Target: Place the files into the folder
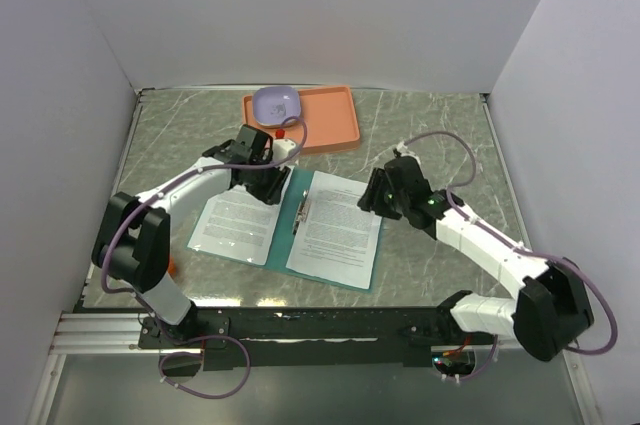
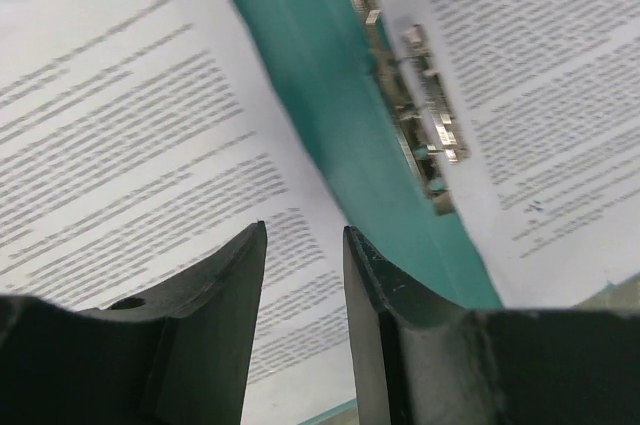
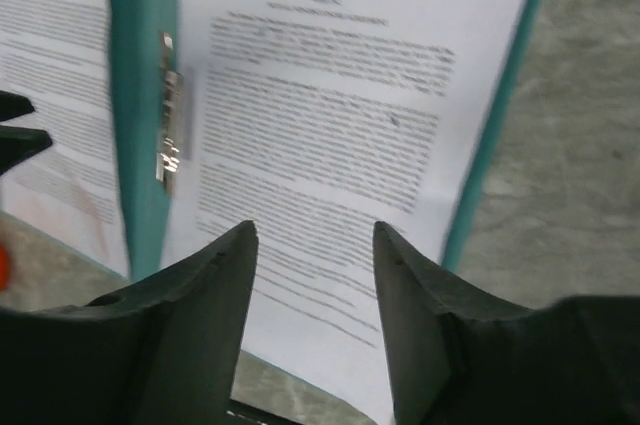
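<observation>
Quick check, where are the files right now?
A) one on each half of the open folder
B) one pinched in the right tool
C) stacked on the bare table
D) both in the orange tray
A: the left sheet and the right sheet flank the fastener on the open folder.

Right hand [image 3: 315, 233], spread apart, hovers above a printed sheet [image 3: 330, 115] on the teal folder [image 3: 140, 55]
</observation>
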Controlling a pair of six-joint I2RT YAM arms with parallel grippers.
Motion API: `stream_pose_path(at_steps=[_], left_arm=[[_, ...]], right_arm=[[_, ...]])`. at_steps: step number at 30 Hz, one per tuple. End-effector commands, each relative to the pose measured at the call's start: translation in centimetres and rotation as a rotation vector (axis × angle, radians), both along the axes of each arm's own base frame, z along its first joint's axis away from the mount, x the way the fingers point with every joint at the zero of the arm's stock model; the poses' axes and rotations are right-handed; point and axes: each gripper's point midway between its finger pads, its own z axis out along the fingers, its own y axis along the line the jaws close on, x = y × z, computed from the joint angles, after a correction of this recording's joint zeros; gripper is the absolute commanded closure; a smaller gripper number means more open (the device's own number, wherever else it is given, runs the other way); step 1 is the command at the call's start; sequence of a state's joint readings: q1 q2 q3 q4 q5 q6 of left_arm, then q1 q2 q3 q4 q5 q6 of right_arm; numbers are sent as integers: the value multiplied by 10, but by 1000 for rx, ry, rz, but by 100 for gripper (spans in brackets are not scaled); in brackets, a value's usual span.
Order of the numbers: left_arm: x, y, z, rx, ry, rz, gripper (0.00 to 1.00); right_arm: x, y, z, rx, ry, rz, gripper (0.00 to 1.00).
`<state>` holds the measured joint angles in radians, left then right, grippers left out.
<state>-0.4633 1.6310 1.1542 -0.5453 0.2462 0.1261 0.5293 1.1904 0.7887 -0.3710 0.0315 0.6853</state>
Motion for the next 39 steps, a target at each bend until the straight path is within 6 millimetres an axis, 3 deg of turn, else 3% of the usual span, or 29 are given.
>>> stream_pose_path(at_steps=[1,2,4,5,7,8,10,11,17,25,32,39], left_arm=[[17,33,-3,46,-41,58,57],[20,39,-8,62,-37,74,57],[27,54,-15,87,-32,112,58],[27,58,-21,96,-19,119,58],[29,64,-28,115,-18,133,58],[29,66,-32,123,-14,136,58],[28,69,-40,142,-6,141,58],[27,70,-45,151,3,141,58],[20,80,-63,202,30,150,58],[10,90,-77,250,53,156,59],[6,95,-77,262,54,160,59],[5,94,-76,261,58,162,59]], right_arm=[[50,50,44,149,-141,96,49],[54,61,30,163,-104,128,49],[74,81,41,222,-144,155,45],[79,90,25,225,-108,173,44],[95,107,32,276,-136,190,42],[102,113,19,281,-114,194,43],[114,127,25,315,-134,212,42],[118,131,10,305,-110,212,43],[134,150,-1,349,-101,238,43],[136,164,-22,357,-73,248,43],[132,174,-48,354,-23,256,43],[128,180,-57,366,-8,264,43]])
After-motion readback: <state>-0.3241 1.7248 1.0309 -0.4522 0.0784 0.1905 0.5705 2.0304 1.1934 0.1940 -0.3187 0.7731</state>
